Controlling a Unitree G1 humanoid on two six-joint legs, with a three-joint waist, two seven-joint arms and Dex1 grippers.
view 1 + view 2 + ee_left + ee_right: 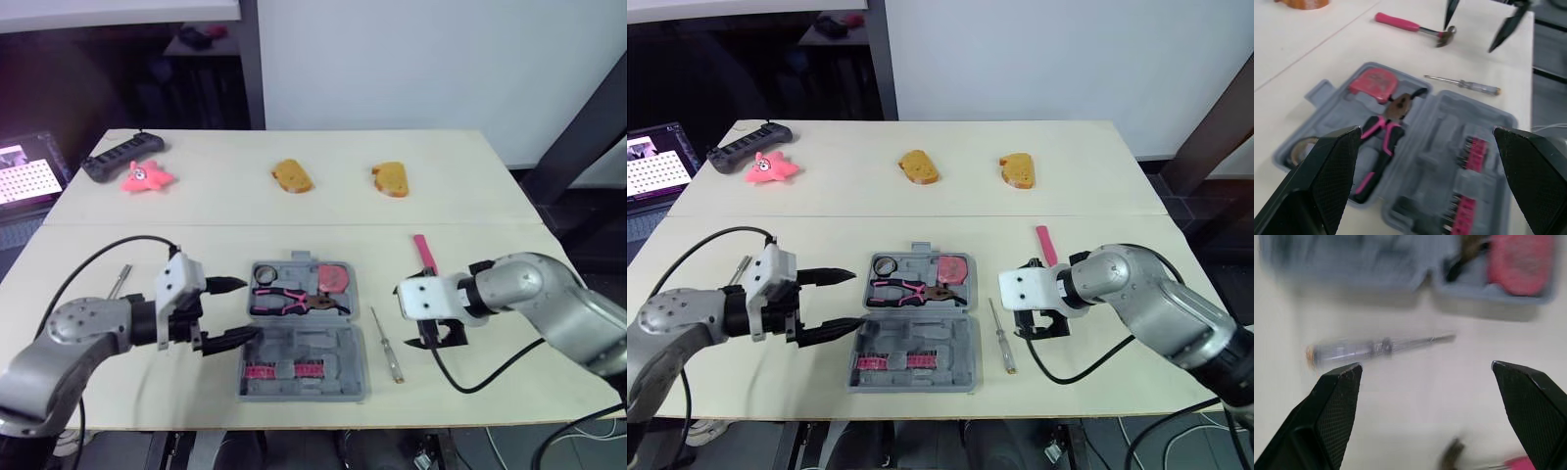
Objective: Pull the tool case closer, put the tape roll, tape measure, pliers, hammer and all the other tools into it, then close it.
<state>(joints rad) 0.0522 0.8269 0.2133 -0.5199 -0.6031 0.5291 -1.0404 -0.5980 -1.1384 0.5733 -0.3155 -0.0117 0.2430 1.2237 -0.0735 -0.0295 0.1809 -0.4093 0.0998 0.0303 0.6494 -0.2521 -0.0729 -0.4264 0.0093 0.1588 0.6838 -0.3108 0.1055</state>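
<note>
The grey tool case (345,364) lies open near the table's front edge. Its far half holds the tape roll (265,275), the pink-handled pliers (294,302) and the pink tape measure (334,278). Pink bits (282,371) sit in its near half. My left gripper (253,308) is open at the case's left side, with nothing between its fingers. A clear-handled screwdriver (386,344) lies right of the case. My right gripper (438,340) hovers open just beyond it. The pink-handled hammer (424,253) lies behind that gripper, head hidden; the left wrist view shows the whole hammer (1410,25).
A small metal tool (119,282) lies by my left arm. At the table's far side are two bread-like pieces (292,176) (390,179), a pink toy (147,177) and a black controller (120,155). A lit screen (24,176) stands off the left edge.
</note>
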